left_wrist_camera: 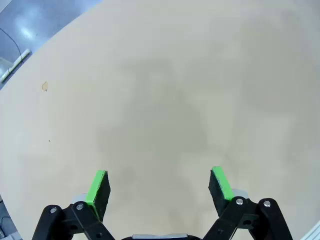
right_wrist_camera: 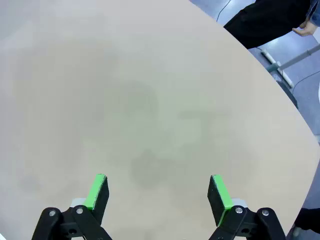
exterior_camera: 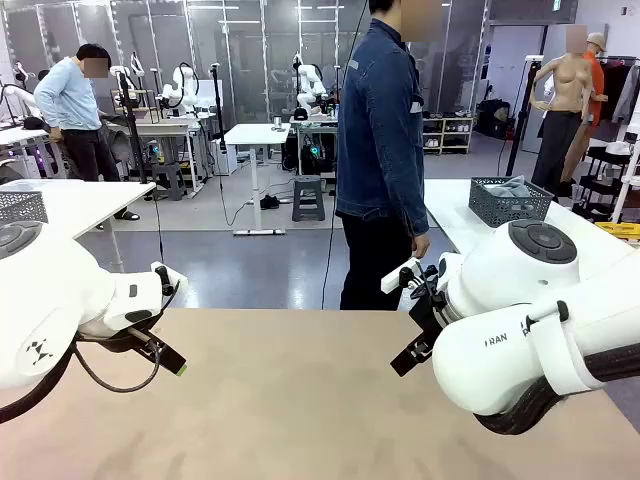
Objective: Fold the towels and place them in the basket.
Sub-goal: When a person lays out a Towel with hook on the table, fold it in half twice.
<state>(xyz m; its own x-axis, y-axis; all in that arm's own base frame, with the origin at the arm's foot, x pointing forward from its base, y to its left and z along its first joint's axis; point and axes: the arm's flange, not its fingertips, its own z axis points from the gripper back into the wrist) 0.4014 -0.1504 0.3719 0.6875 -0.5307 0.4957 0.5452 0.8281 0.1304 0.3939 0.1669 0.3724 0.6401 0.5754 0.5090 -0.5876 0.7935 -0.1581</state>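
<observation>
Left gripper (left_wrist_camera: 160, 181) hangs over the tan table (left_wrist_camera: 165, 90), left side, jaws spread wide, nothing between the green pads. Right gripper (right_wrist_camera: 159, 187) hangs over the table's right side, also spread and empty. Person (exterior_camera: 380, 150) in denim jacket stands at the table's far edge. Dark grey basket (exterior_camera: 497, 212) sits on a white table (exterior_camera: 450, 215) beyond the tan table's far right corner, with a blue-grey towel (exterior_camera: 512, 187) bunched inside.

Tan table (exterior_camera: 300, 400), white arms (exterior_camera: 60, 290), black left pincer (left_wrist_camera: 159, 172) and right pincer (right_wrist_camera: 158, 176) with green pads (left_wrist_camera: 98, 186), dark grey lattice basket (exterior_camera: 505, 212).
</observation>
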